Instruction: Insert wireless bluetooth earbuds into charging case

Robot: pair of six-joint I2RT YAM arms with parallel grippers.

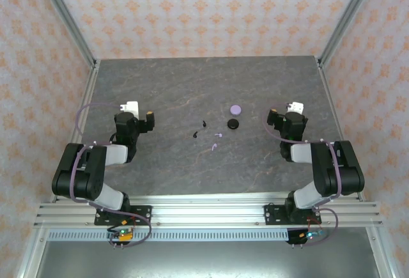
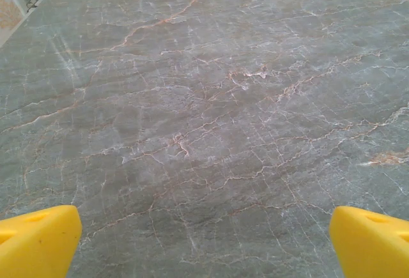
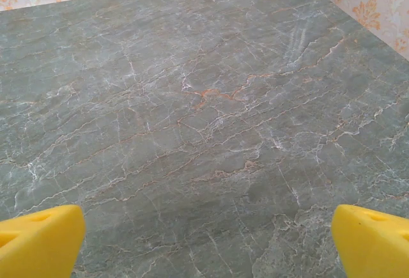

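Note:
Two black earbuds (image 1: 204, 123) (image 1: 195, 133) and two pale lilac earbuds (image 1: 219, 135) (image 1: 215, 144) lie loose at the middle of the grey stone table (image 1: 179, 86). Just to the right of them sit a round lilac case (image 1: 236, 108) and a round black case (image 1: 233, 123); whether they are open is too small to tell. My left gripper (image 2: 204, 246) is open over bare table, well left of the earbuds, its yellow fingertips (image 2: 38, 239) wide apart. My right gripper (image 3: 208, 246) is open too, right of the cases, yellow fingertips (image 3: 374, 239) spread with nothing between.
Both arms are folded back near their bases, the left arm (image 1: 89, 169) and the right arm (image 1: 326, 166). Aluminium frame posts (image 1: 77, 35) and patterned walls close in the table at the sides and back.

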